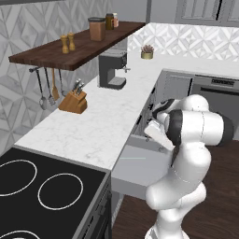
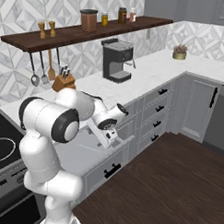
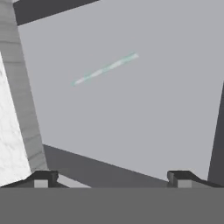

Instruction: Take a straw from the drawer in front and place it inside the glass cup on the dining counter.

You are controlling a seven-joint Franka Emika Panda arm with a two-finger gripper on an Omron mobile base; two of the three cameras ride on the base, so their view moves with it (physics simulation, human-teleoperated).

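Light is even and diffuse across all three rendered views, with no single source visible. The white marble worktop [image 1: 98, 121] reads bright but not blown out; the dark wooden shelf [image 1: 79, 46] casts only a faint shade on the tiled wall beneath it. The wood floor [image 2: 175, 181] looks dim and flat, without glare. In the hand view the open drawer [image 3: 144, 118] floor is a smooth grey with a soft gradient, and the straw [image 3: 105, 69] looks pale, slightly smeared and jagged. Edges are soft and low-resolution throughout; straight lines stay straight toward the borders.
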